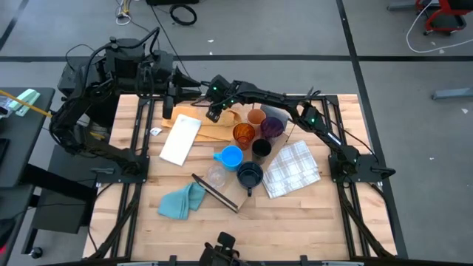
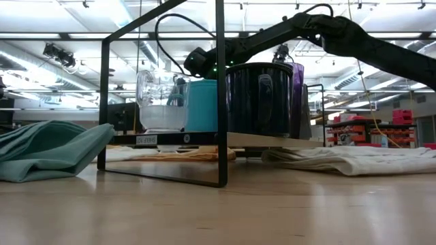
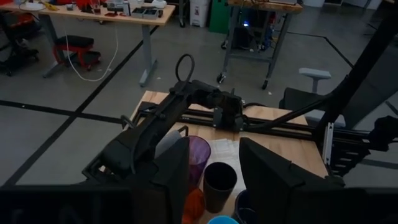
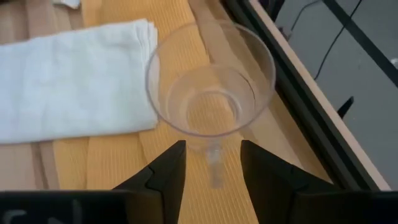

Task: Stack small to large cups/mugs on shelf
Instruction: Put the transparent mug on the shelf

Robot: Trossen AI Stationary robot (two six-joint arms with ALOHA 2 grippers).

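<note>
Tabletop (image 1: 295, 222) carries the shelf (image 1: 216, 193), a low board lying aslant near the teal cloth (image 1: 182, 201). Cups cluster on it: dark mug (image 1: 250, 176), blue mug (image 1: 230, 157), amber cup (image 1: 244, 134), purple tumbler (image 1: 272, 127), tan cup (image 1: 256, 117), black cup (image 1: 261, 148). Right fingers (image 4: 210, 163) stand partly open, straddling a clear cup (image 4: 210, 81) over a yellow-orange cloth (image 4: 112, 155), gripping nothing visibly. Left fingers (image 3: 214, 171) hang parted and empty above the cups.
</note>
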